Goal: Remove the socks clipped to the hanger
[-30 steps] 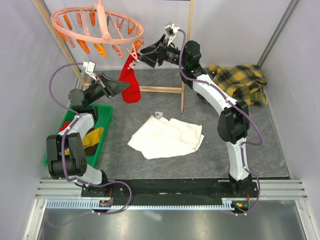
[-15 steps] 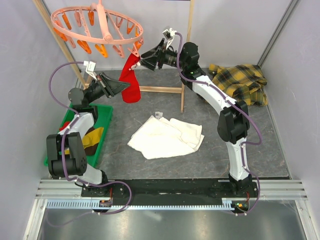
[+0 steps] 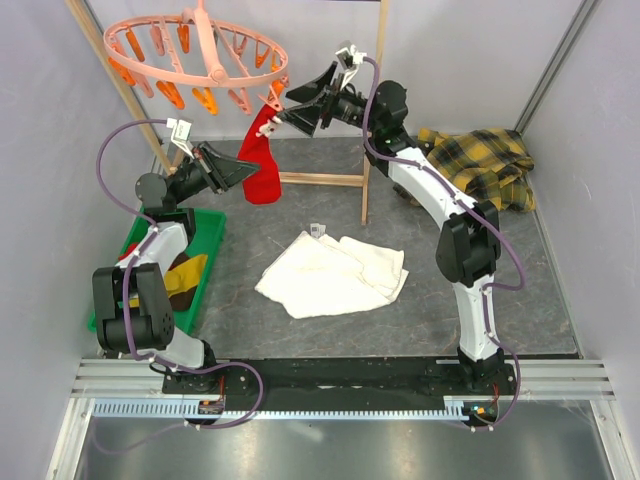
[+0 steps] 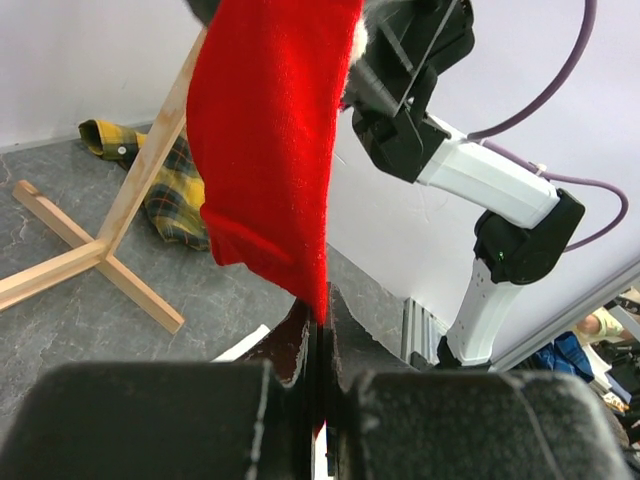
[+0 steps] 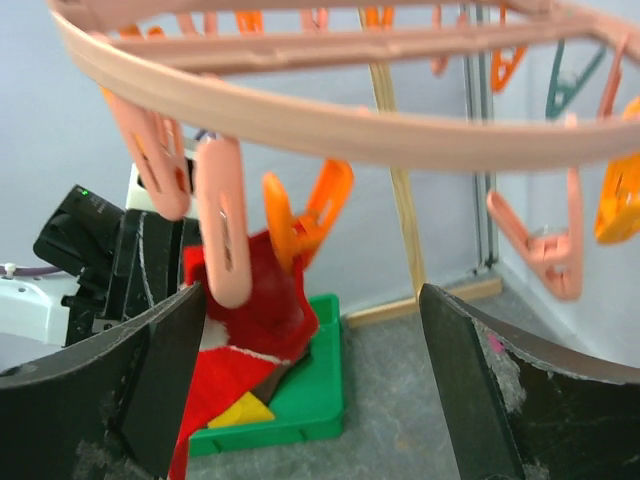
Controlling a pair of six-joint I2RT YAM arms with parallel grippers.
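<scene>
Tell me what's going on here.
Two arms are taking socks off the hanger. The left gripper is shut on the side edge of a red sock, which hangs from an orange clip. The right gripper is open at that clip. Other socks lie in the green bin.

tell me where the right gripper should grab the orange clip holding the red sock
Pinch the orange clip by its two splayed upper tabs, coming in level with the right gripper, open jaws either side: the tabs form a V above the red sock, so squeezing them likely frees it.
</scene>
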